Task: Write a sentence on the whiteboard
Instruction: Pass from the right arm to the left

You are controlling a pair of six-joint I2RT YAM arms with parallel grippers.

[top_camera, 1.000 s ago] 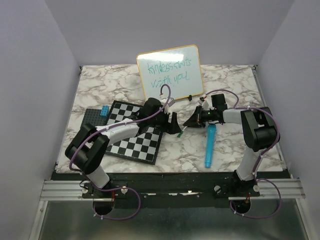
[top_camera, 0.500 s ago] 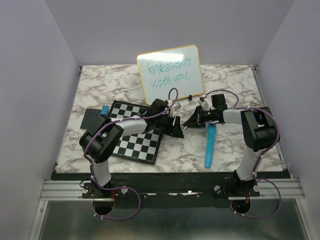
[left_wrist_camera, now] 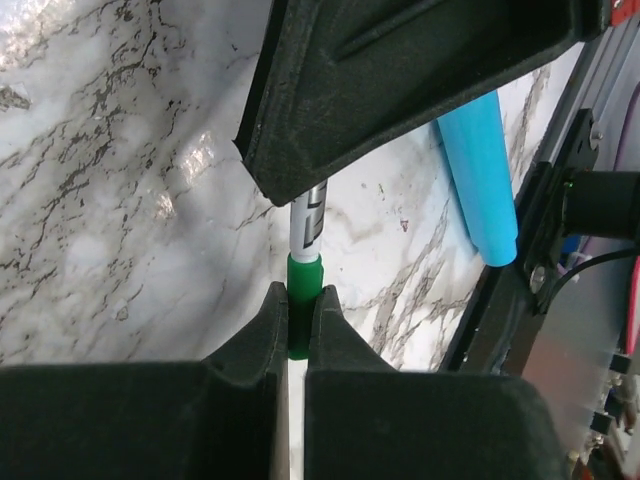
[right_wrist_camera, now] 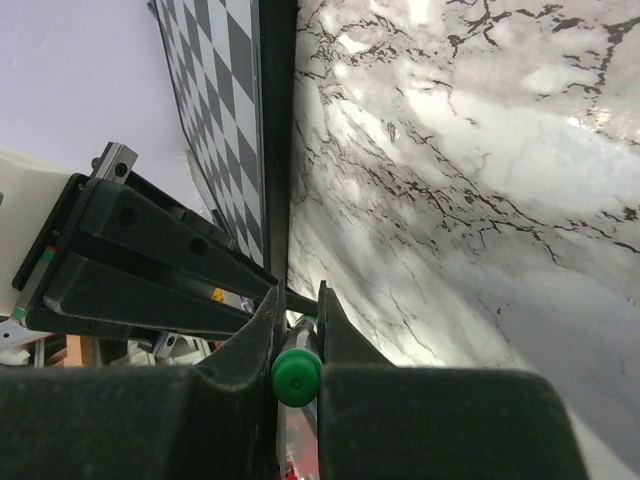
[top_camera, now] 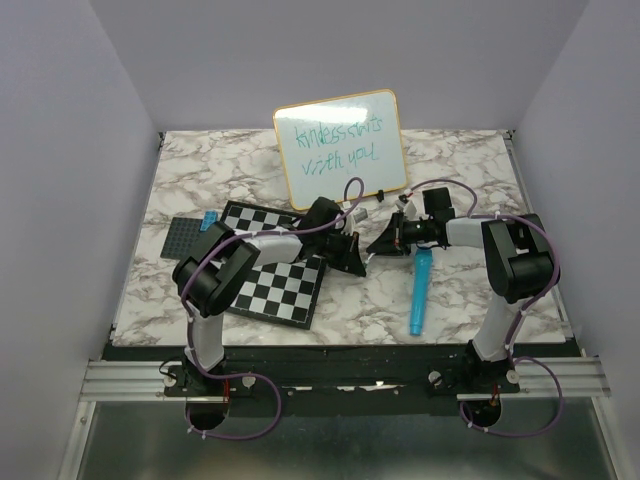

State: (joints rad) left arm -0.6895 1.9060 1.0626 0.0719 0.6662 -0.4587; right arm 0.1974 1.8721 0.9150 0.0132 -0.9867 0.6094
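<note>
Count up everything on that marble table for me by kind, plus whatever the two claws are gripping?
Boards: 2, the whiteboard and the checkered board
Dark grey plate: 1
Blue pieces: 2, a small blue block and a long blue tube
Green marker: 1
Total: 6

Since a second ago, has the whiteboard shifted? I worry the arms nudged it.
No. The whiteboard sits where it was, same place against the table's back edge.

The whiteboard (top_camera: 340, 178) stands behind the marker (left_wrist_camera: 308, 215); chessboard (top_camera: 275, 285) lies left, cylinder (top_camera: 419, 290) right.
</note>
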